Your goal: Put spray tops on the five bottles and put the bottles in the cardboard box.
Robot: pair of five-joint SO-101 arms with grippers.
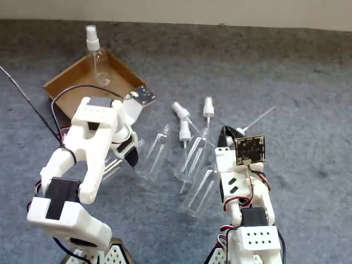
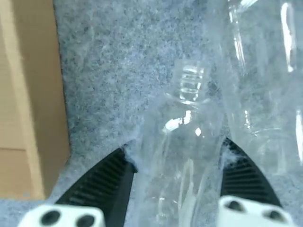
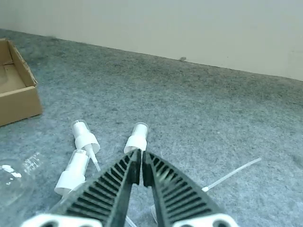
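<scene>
– High view, biggest thing first: what is the cardboard box [image 1: 66, 82] holding?
– One capped bottle [image 1: 98, 55] is standing upright in it, with a white spray top sitting on its neck. The box is lying at the far left of the grey carpet [image 1: 308, 71].
– And what are the arms doing?
– The left gripper [image 2: 176, 151] is sitting near the box. Its two black jaws are open on either side of an open-necked bottle [image 2: 189, 118], which is lying on the carpet with its threaded neck pointing away from the wrist. The right gripper [image 3: 141, 158] is raised above the carpet, its ribbed jaws pinched together on themselves.
– Are other containers lying about?
– Three bare bottles [image 1: 155, 151] [image 1: 192, 157] [image 1: 202, 190] are lying on their sides between the two arms. They are clear right through, and their necks are pointing toward the far side.
– What about the smaller things?
– Three loose spray tops [image 1: 180, 111] [image 1: 208, 107] [image 1: 185, 131] are lying just beyond those bottles, close to the right gripper's tips. A thin white tube [image 1: 258, 118] is lying on the carpet on the right arm's outer side.
– Is any writing showing?
– The small circuit board [image 1: 250, 148] on the right wrist is carrying print, but it is too small to tell.
</scene>
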